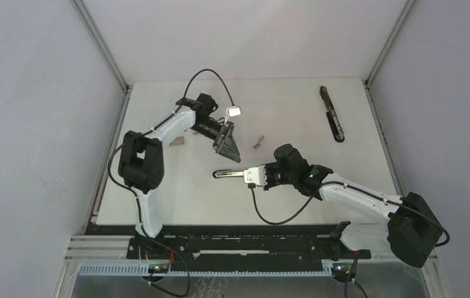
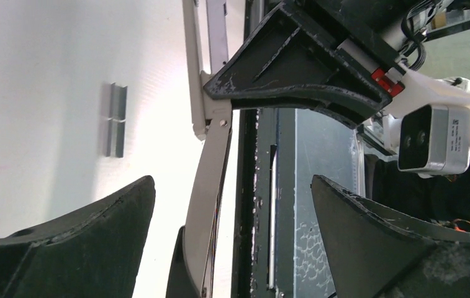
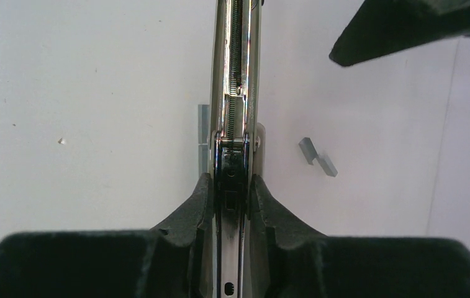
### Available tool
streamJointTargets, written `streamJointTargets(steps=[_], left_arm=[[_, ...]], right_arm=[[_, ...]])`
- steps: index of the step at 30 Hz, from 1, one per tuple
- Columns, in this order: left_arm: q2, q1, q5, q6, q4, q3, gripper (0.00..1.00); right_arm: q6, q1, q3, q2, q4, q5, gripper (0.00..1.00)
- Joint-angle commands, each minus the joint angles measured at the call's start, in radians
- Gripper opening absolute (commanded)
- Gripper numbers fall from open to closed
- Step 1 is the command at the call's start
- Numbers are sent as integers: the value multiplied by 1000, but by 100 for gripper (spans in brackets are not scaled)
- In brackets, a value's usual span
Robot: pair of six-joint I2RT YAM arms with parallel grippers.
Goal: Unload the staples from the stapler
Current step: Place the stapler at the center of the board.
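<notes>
The slim chrome stapler magazine (image 3: 237, 93) runs off the top edge of the right wrist view, and its side hides part of a short grey metallic staple strip (image 3: 203, 133). Seen from above, a small pale grey wedge (image 1: 179, 141) is too small to identify.

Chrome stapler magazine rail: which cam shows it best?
Right wrist: the chrome stapler magazine rail fills the centre, open channel and spring visible, clamped in the right gripper. Top external shows only a small shiny bar; left wrist shows just its side.
</notes>
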Motion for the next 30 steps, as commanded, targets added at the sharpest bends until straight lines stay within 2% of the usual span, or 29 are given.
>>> streamJointTargets(steps=[1, 6, 10, 15, 23, 30], left_arm=[[-84, 34, -35, 24, -7, 52, 100], [-170, 103, -124, -79, 96, 26, 99], [-273, 170, -208, -199, 271, -67, 100], [-376, 258, -297, -287, 402, -171, 100], [-559, 369, -466, -297, 477, -331, 100], [-726, 461, -542, -254, 474, -477, 100]], right_arm=[[50, -23, 59, -34, 78, -22, 0], [109, -67, 77, -35, 82, -44, 0], [168, -111, 95, -35, 89, -58, 0], [283, -169, 133, -24, 96, -42, 0], [461, -274, 193, -4, 109, 40, 0], [608, -356, 241, 17, 121, 124, 0]])
